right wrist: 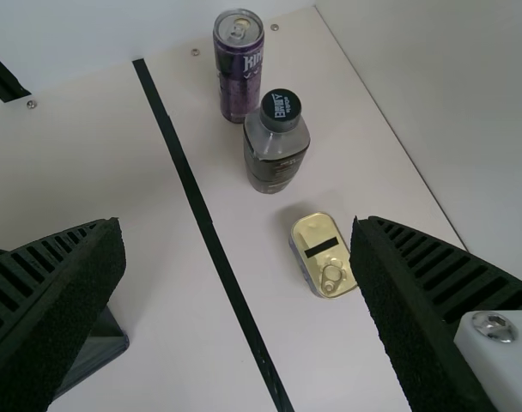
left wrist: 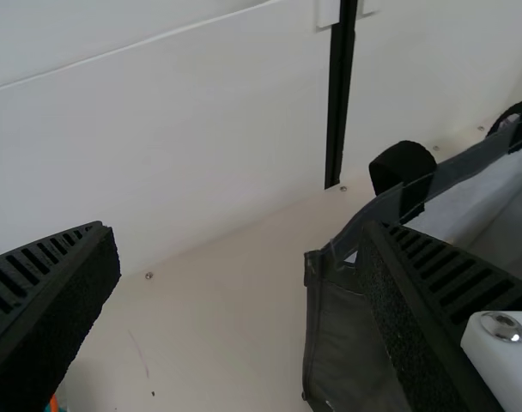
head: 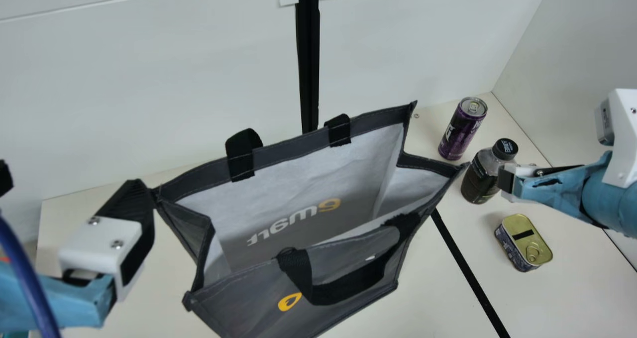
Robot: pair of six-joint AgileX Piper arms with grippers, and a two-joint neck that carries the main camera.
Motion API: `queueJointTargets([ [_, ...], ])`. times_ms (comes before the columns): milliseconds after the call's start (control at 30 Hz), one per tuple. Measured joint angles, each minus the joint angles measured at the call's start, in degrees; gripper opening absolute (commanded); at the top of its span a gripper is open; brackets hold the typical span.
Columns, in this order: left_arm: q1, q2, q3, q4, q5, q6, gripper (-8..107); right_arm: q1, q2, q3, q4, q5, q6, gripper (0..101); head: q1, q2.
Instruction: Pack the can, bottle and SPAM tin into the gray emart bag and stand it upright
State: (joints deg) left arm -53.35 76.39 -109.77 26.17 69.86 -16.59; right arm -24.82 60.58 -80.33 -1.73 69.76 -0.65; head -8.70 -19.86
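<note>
Left gripper: fingers spread, beside gaping gray fabric bag. Right gripper: likewise spread. Right of bag: glossy purple cylindrical can, round-shouldered bottle and oblong metal tin, all on table.

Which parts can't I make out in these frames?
Main view:
- the bag's near floor, behind its front wall
- its lower front, past the bottom edge
- part of the bottle, behind the right fingers

Left wrist view:
- the bag's mouth, partly behind the left fingers, partly past the right edge
</note>
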Motion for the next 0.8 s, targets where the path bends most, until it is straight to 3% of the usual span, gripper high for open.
queueJointTargets([
  [467,6.0,1.8,-2.9,-17.3,0.0,15.3,90,0.0,0.0,0.0,0.0,0.0,0.0,95,0.0,0.0],
  [800,8.4,3.5,-4.5,-24.2,-0.1,22.7,90,0.0,0.0,0.0,0.0,0.0,0.0,95,0.0,0.0],
])
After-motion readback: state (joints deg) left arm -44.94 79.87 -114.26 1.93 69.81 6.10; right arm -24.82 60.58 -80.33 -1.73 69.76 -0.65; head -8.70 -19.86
